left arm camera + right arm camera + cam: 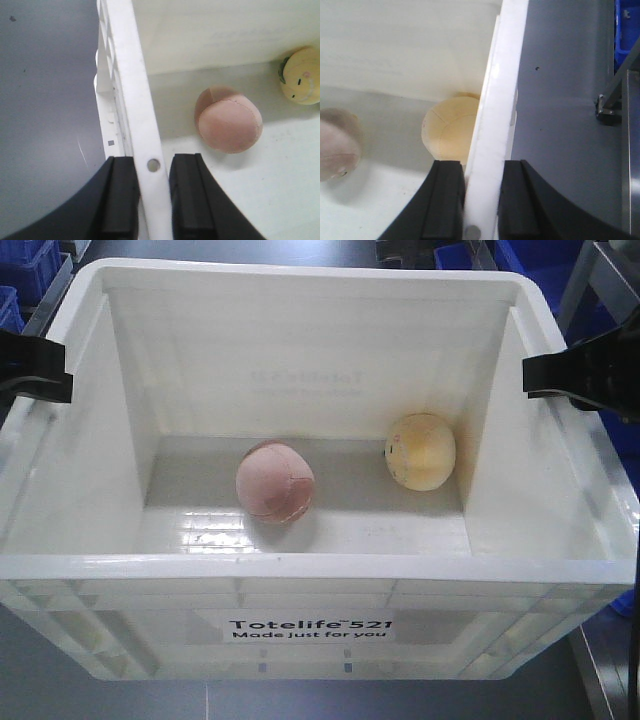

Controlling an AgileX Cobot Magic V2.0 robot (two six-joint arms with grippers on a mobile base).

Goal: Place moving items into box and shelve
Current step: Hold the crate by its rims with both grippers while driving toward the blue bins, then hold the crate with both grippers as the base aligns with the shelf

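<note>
The white box (310,570) with black "Totelife 521" print fills the front view. Inside on its floor lie the moving items: a dull pink ball (275,482) left of centre and a pale yellow ball (420,450) near the right wall. My left gripper (35,368) straddles the box's left rim (145,125), its black fingers (120,200) pressed on either side. The pink ball (228,120) and yellow ball (300,75) lie beyond it. My right gripper (482,200) clamps the right rim (500,90) the same way, with the yellow ball (447,130) just inside and the pink ball (335,150) further left.
Blue plastic bins stand behind the box at the far left (25,275) and far right (520,255). A grey surface (45,100) lies outside the left wall. A metal frame (615,100) and a blue bin (625,30) stand right of the box.
</note>
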